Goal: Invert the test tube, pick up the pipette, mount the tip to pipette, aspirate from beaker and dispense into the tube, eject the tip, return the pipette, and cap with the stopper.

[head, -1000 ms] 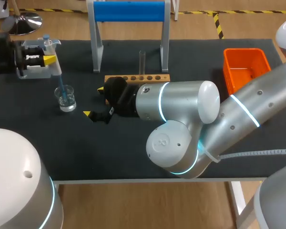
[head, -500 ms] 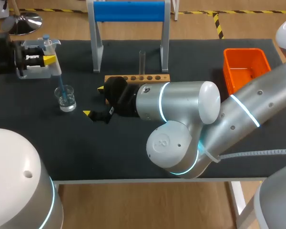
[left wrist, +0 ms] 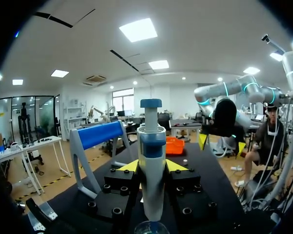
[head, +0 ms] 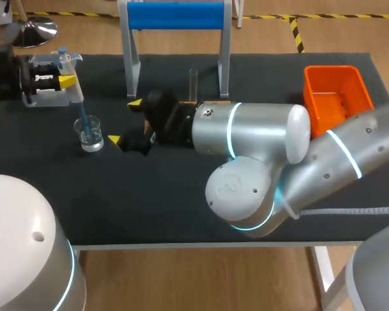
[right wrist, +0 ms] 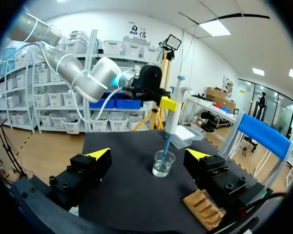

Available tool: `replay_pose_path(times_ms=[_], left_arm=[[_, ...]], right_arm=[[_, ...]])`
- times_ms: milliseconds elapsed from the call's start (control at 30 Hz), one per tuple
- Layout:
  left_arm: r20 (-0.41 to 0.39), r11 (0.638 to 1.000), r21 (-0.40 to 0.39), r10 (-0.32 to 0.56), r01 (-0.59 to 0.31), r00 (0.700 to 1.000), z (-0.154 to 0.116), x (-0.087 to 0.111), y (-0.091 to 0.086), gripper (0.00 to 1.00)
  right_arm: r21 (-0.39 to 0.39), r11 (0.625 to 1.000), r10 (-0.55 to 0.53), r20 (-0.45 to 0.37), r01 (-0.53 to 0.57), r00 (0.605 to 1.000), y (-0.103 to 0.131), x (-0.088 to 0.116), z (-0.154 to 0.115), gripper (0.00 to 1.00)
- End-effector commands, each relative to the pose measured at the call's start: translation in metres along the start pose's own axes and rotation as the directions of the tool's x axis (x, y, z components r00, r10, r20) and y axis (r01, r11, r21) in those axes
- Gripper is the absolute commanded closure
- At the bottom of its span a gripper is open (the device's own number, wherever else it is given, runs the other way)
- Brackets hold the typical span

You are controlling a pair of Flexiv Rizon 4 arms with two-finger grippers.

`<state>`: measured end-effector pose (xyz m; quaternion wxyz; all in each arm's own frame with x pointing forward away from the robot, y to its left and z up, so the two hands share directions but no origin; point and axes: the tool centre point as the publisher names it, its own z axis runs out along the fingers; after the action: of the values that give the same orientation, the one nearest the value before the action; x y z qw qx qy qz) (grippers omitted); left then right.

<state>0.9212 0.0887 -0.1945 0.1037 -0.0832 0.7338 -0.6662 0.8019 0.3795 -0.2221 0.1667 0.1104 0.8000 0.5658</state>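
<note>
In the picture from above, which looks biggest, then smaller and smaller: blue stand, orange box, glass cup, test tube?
1. blue stand
2. orange box, partly hidden by the arm
3. glass cup
4. test tube

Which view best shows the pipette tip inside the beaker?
The right wrist view: side-on, the blue tip dips into the beaker. The head view shows both small from above; the left wrist view shows only the pipette body and the beaker's rim.

Bright, even overhead light: only faint, soft shadows on the matte black table [head: 149,207] as far as I can tell, mild glare on the right arm [head: 266,129] shell, glints on the beaker [head: 89,135].
</note>
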Motion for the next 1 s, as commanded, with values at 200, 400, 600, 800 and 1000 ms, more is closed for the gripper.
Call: replay_pose_path(times_ms=[200, 400, 600, 800, 1000], left_arm=[[0.001, 1.000, 0.000, 0.001, -0.001, 1.000, 0.000, 0.000, 0.000, 1.00], [0.001, 1.000, 0.000, 0.001, -0.001, 1.000, 0.000, 0.000, 0.000, 1.00], [0.001, 1.000, 0.000, 0.001, -0.001, 1.000, 0.000, 0.000, 0.000, 1.00], [0.001, 1.000, 0.000, 0.001, -0.001, 1.000, 0.000, 0.000, 0.000, 1.00], [0.001, 1.000, 0.000, 0.001, -0.001, 1.000, 0.000, 0.000, 0.000, 1.00]], right_arm=[[-0.038, 0.997, -0.071, -0.384, 0.061, 0.921, 0.037, -0.027, -0.032, 0.00], [-0.067, 0.995, -0.094, -0.487, 0.070, 0.868, 0.051, -0.032, -0.034, 0.00], [-0.088, 0.993, -0.113, -0.545, 0.078, 0.831, 0.069, -0.039, -0.030, 0.58], [-0.104, 0.991, -0.128, -0.588, 0.081, 0.798, 0.088, -0.047, -0.020, 0.99], [-0.124, 0.989, -0.142, -0.634, 0.081, 0.760, 0.109, -0.053, -0.010, 1.00]])
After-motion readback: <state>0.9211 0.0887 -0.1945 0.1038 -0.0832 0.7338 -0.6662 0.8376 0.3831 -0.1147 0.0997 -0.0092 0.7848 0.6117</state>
